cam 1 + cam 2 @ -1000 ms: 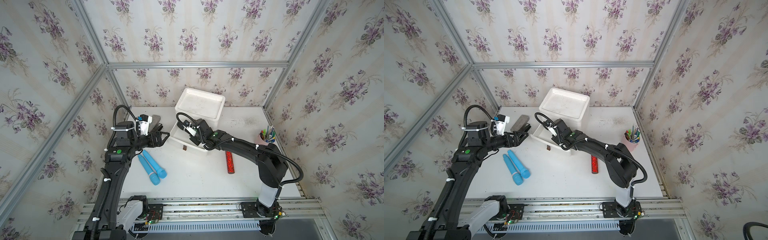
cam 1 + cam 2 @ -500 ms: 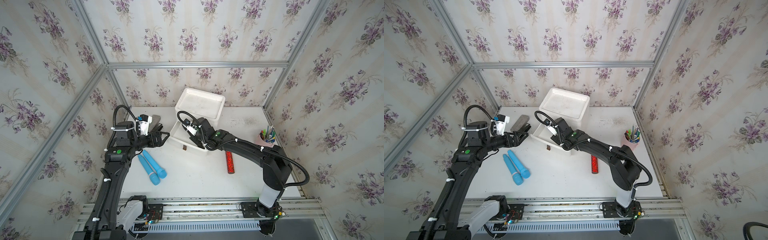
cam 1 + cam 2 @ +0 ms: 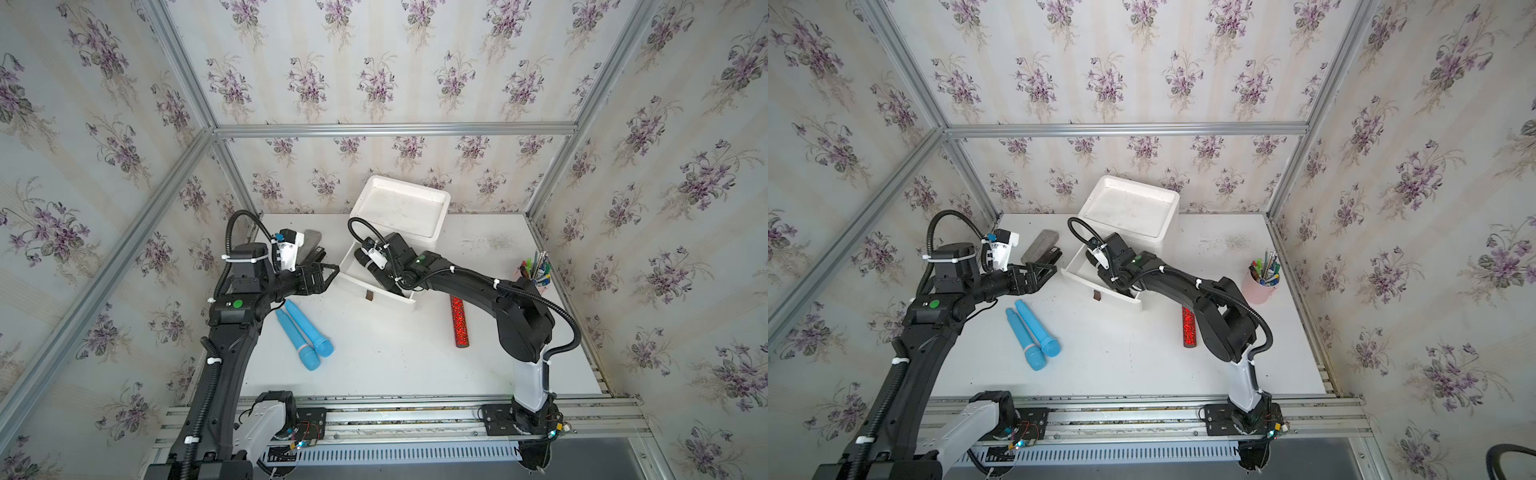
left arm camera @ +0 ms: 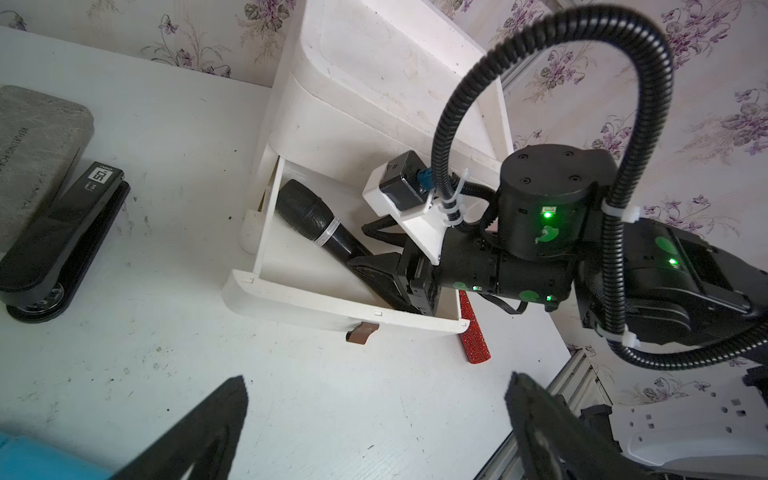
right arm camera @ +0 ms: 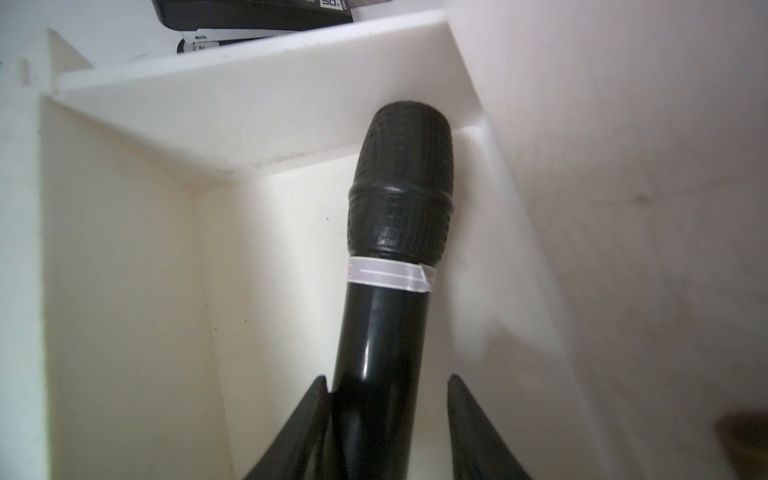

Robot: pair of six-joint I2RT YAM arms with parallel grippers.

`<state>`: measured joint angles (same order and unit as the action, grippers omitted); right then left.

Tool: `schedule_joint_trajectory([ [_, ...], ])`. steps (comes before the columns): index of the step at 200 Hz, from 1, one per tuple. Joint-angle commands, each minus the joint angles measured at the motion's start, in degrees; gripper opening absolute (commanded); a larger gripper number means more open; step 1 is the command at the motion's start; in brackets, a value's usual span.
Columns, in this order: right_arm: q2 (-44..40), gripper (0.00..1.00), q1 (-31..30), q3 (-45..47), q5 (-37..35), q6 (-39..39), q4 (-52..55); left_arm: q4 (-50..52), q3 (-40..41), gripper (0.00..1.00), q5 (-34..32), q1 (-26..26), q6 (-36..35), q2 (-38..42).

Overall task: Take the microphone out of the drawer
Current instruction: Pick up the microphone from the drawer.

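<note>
**Right gripper (image 5: 388,377) in the open drawer (image 5: 257,108).** The jaws are standing parted and straddling the glossy handle of the black microphone (image 5: 395,208). One finger is touching the handle and the opposite one is sitting just clear of it, so nothing is being pinched.

Ahead of the fingertips, the microphone is lying on the drawer floor. Its grille head is pointing into the far corner, close to the side wall and the face of the cabinet (image 3: 399,208).

Judged risks:
- Closing from this uneven straddle may nudge the handle sideways before it is gripped.
- The smooth handle may slide between the pads.
- With the grip sitting far from the head, the head may droop and catch the wall or cabinet edge on the way up.
- A snag could drag the drawer along.

Farther out, the left gripper (image 4: 377,378) is hovering over the table (image 3: 395,365) in front of the drawer, with its jaws spread wide and holding nothing.
</note>
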<state>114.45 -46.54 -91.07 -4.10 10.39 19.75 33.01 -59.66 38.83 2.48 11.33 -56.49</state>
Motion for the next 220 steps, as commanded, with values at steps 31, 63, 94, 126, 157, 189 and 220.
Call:
schedule_joint_trajectory([
  [31,3.1,0.49,0.0,-2.2,1.1,-1.4,2.2,-0.8,-0.3,0.99,0.1,0.0,-0.3,0.1],
  [63,4.8,0.50,0.0,-3.3,0.5,-1.3,2.5,-0.8,-0.3,0.99,0.2,0.0,-0.3,0.1],
  [94,6.4,0.50,-0.1,-4.7,-0.7,-0.2,2.2,-0.8,-0.3,0.99,0.1,0.0,-0.3,0.1],
  [126,8.4,0.44,0.0,-7.1,-1.6,0.6,3.9,-0.9,-0.3,0.99,0.2,0.0,-0.2,0.0],
  [157,7.9,0.31,-0.1,-7.0,-1.9,1.0,3.6,-0.8,-0.4,0.99,0.3,0.0,-0.3,0.0],
  [189,6.8,0.19,0.1,-7.4,-2.5,2.2,3.4,-0.9,-0.5,0.99,0.2,0.0,-0.2,-0.1],
  [220,5.6,0.08,0.0,-7.8,-2.6,3.3,3.2,-0.8,-0.5,0.99,0.2,0.0,-0.3,0.0],
])
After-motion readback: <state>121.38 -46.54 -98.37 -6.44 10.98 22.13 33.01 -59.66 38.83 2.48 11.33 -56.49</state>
